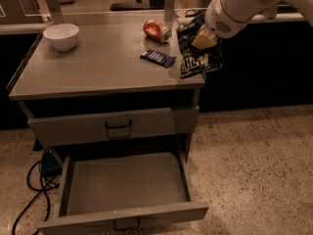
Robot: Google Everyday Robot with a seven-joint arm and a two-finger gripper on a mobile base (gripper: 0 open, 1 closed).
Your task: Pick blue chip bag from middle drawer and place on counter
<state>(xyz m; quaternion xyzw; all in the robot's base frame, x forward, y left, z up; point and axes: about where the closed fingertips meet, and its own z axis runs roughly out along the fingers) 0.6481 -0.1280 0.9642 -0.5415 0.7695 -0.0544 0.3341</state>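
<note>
My gripper (203, 37) is at the counter's right edge, shut on the blue chip bag (198, 58). The crumpled navy bag with white lettering hangs from it just above the counter's (98, 67) right rim, partly over the edge. The middle drawer (124, 185) below is pulled fully open and holds nothing. My white arm (239, 4) reaches in from the upper right.
On the counter are a white bowl (61, 35) at the back left, a red can (156, 31) lying on its side, and a small flat blue bar wrapper (158, 58) left of the bag. The upper drawer front (112, 126) is closed. A cable (34, 190) lies on the floor at left.
</note>
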